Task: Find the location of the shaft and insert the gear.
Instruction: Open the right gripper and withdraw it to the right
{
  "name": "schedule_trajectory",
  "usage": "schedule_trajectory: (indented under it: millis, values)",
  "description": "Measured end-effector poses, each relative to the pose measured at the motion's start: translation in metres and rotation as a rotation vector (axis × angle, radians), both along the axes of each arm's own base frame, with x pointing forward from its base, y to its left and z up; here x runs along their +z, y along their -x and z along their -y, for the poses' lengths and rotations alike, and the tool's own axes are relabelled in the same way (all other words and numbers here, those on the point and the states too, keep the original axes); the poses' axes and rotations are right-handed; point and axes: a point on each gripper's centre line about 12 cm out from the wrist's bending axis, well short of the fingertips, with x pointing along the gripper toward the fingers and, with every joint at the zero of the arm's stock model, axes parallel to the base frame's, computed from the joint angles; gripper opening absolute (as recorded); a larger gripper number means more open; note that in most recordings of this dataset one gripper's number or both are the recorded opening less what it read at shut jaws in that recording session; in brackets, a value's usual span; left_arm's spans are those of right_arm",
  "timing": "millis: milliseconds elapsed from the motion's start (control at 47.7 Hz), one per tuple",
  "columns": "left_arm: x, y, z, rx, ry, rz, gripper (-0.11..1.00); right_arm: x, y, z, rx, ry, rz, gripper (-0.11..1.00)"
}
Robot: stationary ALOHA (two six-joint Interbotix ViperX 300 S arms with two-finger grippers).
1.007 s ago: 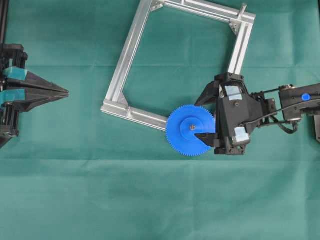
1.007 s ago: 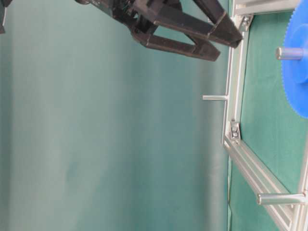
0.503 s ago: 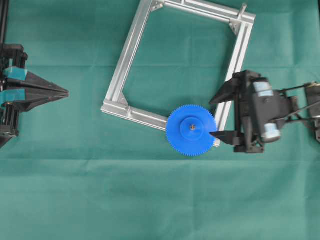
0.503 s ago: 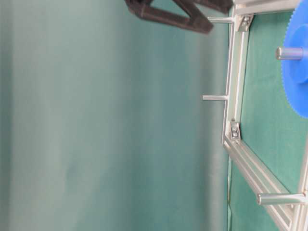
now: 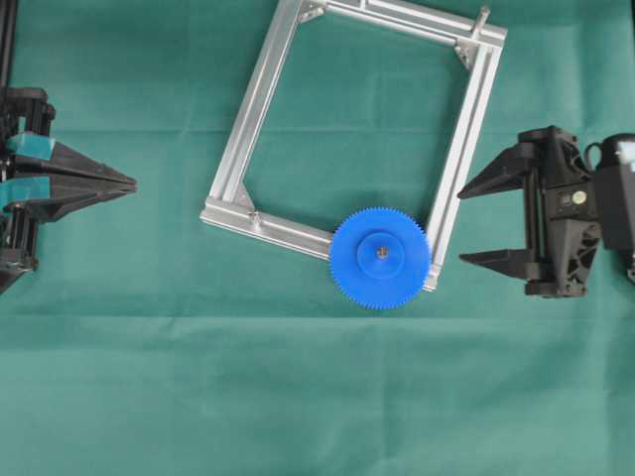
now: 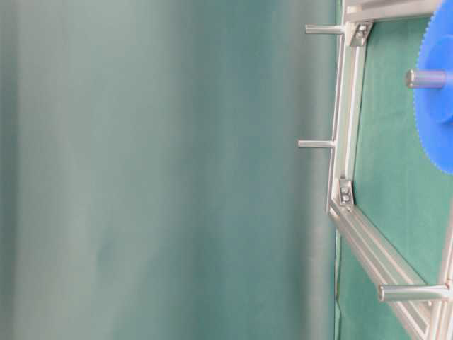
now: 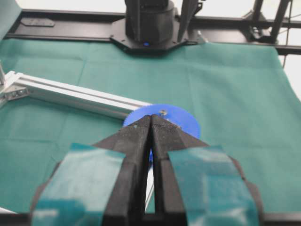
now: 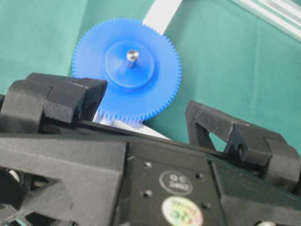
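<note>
The blue gear [image 5: 380, 260] sits at the lower right corner of the aluminium frame [image 5: 253, 109], with the silver shaft [image 5: 381, 252] poking up through its hub. The gear [image 8: 141, 96] and shaft tip [image 8: 132, 56] show clearly in the right wrist view, and the gear [image 6: 437, 113] on the shaft [image 6: 417, 78] also shows in the table-level view. My right gripper [image 5: 460, 226] is open and empty, just right of the frame and apart from the gear. My left gripper [image 5: 131, 183] is shut and empty at the far left, pointing toward the gear [image 7: 183, 120].
The frame lies tilted on the green cloth. Other bare pins stick up from it [image 6: 315, 144], [image 6: 323, 29], [image 6: 414, 292], one at the far right corner [image 5: 482, 18]. A frame bar [image 7: 80, 96] runs ahead of the left gripper.
My right gripper has drawn back to the right, off the gear, and has left the table-level view. The gear stays on the shaft. The left arm has not moved.
</note>
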Motion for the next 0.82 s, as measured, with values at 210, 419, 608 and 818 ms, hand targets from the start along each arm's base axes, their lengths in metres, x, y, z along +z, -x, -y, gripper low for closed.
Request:
schedule_trajectory:
  millis: [210, 419, 608, 818]
  values:
    - [0.0, 0.0, 0.0, 0.0, 0.0, 0.0, 0.02, -0.004, 0.01, 0.001, -0.001, 0.0, -0.003, 0.83]
    - [0.0, 0.0, 0.0, 0.0, -0.001, 0.0, 0.02, -0.009, 0.018, 0.002, -0.001, 0.001, -0.006, 0.83]
    - [0.0, 0.0, 0.0, -0.002, 0.0, 0.0, 0.02, -0.012, 0.025, 0.002, -0.001, 0.0, -0.003, 0.83]
    - [0.0, 0.0, 0.0, 0.0, 0.0, -0.002, 0.01, -0.013, 0.032, 0.003, -0.001, 0.0, 0.005, 0.83]
